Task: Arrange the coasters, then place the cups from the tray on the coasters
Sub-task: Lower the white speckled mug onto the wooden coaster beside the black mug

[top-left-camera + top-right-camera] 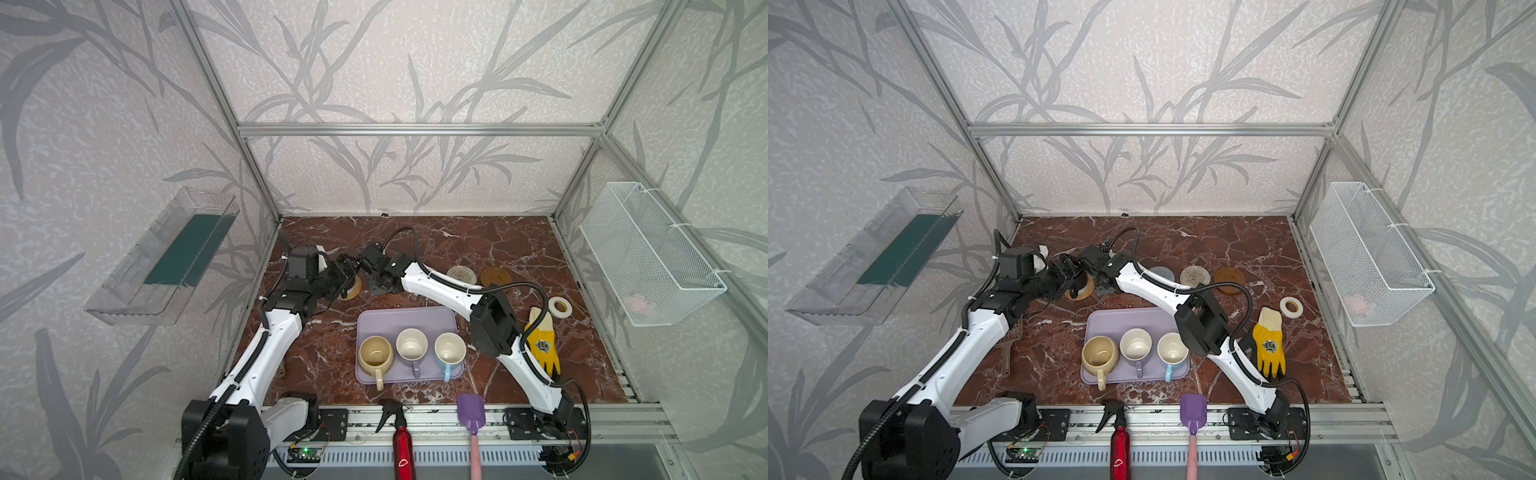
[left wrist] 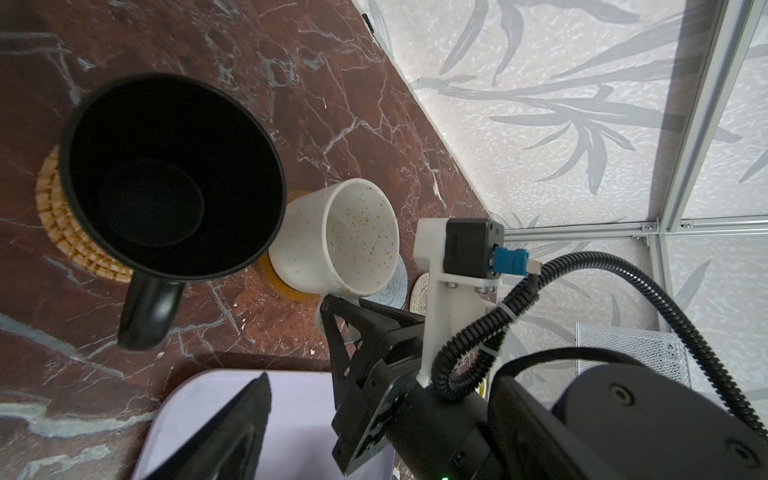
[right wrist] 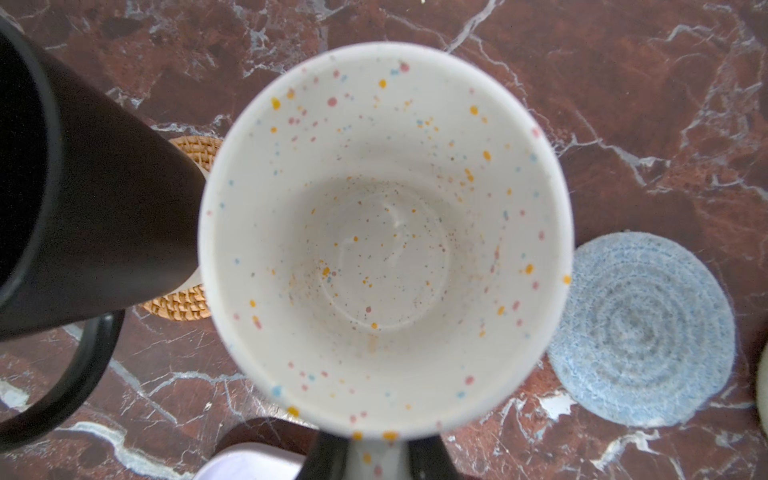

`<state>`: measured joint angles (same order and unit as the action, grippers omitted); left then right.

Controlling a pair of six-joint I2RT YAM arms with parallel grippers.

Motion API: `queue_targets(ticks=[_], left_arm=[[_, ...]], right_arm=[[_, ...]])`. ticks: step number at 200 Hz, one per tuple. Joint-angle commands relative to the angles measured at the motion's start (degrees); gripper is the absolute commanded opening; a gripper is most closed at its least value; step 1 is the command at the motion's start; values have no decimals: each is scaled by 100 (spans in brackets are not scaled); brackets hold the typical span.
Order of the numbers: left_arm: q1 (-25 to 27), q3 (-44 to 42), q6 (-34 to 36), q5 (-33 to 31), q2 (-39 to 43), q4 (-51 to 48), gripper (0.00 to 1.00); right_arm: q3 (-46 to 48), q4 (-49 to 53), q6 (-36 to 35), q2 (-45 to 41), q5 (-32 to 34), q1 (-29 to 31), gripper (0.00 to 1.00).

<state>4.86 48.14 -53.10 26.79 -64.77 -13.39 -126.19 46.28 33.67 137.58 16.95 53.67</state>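
Cup in hand: the speckled white mug (image 3: 386, 232) stood at the back of the red-brown marble surface (image 1: 478, 241). It sat on a glossy amber-brown coaster (image 2: 276, 286), apparently toward one edge of it.
Grip: the right claw (image 3: 374, 455) was pinched on that mug's handle, a dark finger on each side.
Neighbour: the black mug (image 2: 166, 174) sat on the golden rattan coaster (image 2: 54, 216) just beside. Whether the two mug walls touched, I could not tell.
Other arm: the left claw (image 1: 348, 271) looked spread and empty. One finger (image 2: 232, 432) showed over a corner of the flat pale lavender tray (image 2: 299, 399), clear of the black handle.
Risk on letting go: if the fingers dragged the handle as they parted, the speckled mug could slide off its disc or knock the black one.
Risk from crowding: both claws hung close together, so a careless retreat could clip the other arm or a rim.
On the tray: the squat cream-yellow mug (image 1: 376, 355), the lavender mug (image 1: 411, 345) and the light blue mug (image 1: 450, 349).
Bare discs: the grey-blue woven coaster (image 3: 640, 328), the cream spiral woven coaster (image 1: 461, 273) and the second amber-brown coaster (image 1: 495, 276).
Right wrist view: the mug hid its own coaster completely.
Left wrist view: it alone showed amber peeking out beneath.
Top views: the arms largely covered both mugs on coasters, yet only these views showed the tray's three.
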Motion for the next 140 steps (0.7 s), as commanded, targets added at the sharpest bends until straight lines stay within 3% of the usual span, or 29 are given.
queue_targets(ticks=[1,23,74,89,140], left_arm=[[-19,-24,-73,30,121,156,87],[-8,-16,-16,-14,175,42,87],[-13,-55,-9,2,353,21,87],[-20,-43,-19,28,326,14,87],[-19,-51,1,21,386,-30,87]], right_arm=[[72,65,189,-143,245,-6,0],[111,39,239,-170,158,-6,0],[178,-1,241,-171,-8,-6,18],[234,-80,219,-217,-85,-6,28],[370,-154,210,-353,-267,-6,39]])
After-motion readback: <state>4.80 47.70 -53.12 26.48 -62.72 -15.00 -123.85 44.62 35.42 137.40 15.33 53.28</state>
